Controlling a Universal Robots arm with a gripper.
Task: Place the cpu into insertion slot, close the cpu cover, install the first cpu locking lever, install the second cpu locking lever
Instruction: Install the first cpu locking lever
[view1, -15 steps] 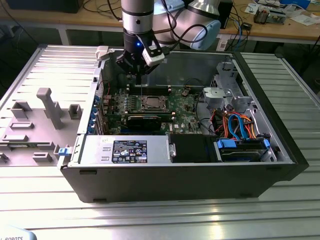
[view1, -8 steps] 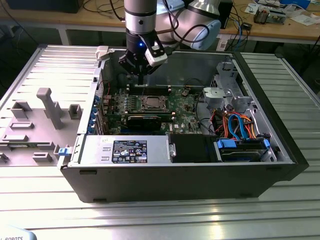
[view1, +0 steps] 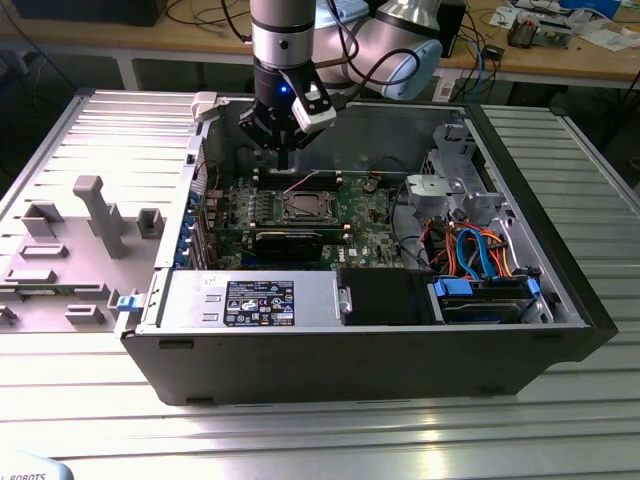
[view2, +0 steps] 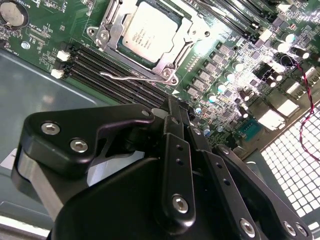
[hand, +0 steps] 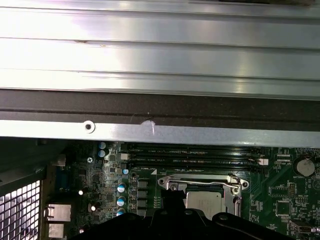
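Behind the gripper (hand: 172, 200), the cpu (hand: 205, 201) lies partly hidden.

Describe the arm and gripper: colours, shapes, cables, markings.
The arm is a silver-grey cylinder with a pale blue joint cap and black cables looping behind. A blue light glows at the wrist beside a small white box. The gripper is black, with bolted linkage bars.
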